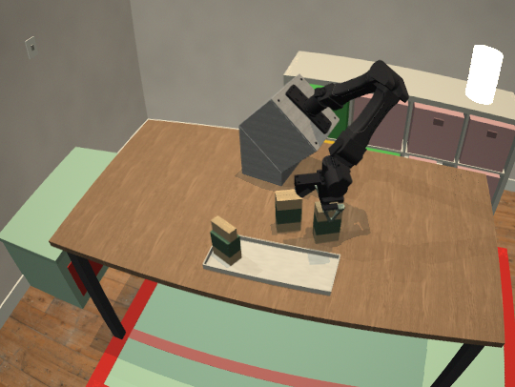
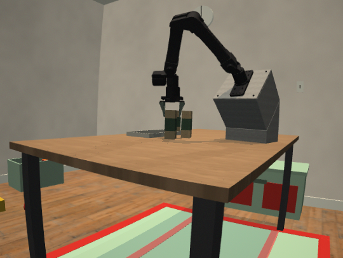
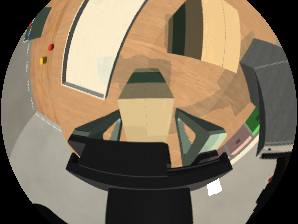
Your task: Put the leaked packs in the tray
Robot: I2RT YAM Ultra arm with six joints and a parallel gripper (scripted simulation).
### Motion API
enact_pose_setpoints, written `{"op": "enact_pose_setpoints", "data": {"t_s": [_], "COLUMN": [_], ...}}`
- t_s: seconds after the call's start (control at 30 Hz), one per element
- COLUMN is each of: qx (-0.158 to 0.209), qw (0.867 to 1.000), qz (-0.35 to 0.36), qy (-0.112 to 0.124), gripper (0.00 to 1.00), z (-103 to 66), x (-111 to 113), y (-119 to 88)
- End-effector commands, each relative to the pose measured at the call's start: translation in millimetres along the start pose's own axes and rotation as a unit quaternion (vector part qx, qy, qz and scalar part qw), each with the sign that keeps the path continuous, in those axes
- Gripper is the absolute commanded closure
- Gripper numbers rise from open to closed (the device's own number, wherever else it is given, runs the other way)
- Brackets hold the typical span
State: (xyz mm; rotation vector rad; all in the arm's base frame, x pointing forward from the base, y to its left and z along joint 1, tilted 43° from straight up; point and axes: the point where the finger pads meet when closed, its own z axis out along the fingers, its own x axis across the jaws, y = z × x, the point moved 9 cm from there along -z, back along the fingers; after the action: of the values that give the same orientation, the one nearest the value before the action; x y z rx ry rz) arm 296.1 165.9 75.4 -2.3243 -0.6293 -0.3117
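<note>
Three tan, green-banded coffee packs are shown; the black parallel gripper (image 2: 171, 106), fingers apart and empty, should be closed gently on the flat sides of the pack farthest right in the top view.
</note>
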Motion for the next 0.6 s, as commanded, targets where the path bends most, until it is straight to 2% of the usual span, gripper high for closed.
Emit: {"op": "enact_pose_setpoints", "data": {"t_s": [0.0, 0.57], "qx": [-0.012, -0.012], "qw": [1.0, 1.0], "qz": [-0.003, -0.002], "qy": [0.024, 0.021], "gripper": [0.23, 0.23], "z": [-7.3, -7.2], "x": [8.9, 7.8], "y": [3.0, 2.9]}}
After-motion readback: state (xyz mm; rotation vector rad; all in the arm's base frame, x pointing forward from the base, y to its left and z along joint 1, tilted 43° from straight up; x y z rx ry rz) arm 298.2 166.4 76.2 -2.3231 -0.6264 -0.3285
